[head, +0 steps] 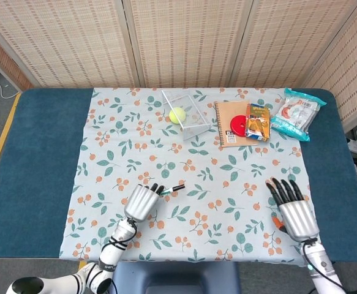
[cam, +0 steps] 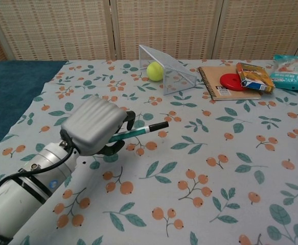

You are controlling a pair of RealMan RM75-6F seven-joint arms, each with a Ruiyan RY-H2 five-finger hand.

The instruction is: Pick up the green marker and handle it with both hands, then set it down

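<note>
My left hand (head: 142, 199) (cam: 94, 125) holds the green marker (cam: 136, 131) (head: 172, 188) a little above the floral cloth, near the table's front left. The marker's black capped end points to the right and slightly up, past the fingers. My right hand (head: 291, 208) is open near the front right of the cloth, its dark fingers spread and pointing away from me, well apart from the marker. The chest view does not show the right hand.
At the back stand a tipped clear box (head: 187, 113) (cam: 166, 67) with a yellow-green ball (head: 177, 115) (cam: 155, 71) in it, a notebook (head: 230, 124) with a red disc (head: 237, 125), an orange packet (head: 258, 122) and a snack bag (head: 296, 113). The right hand's thumb tip is orange.
</note>
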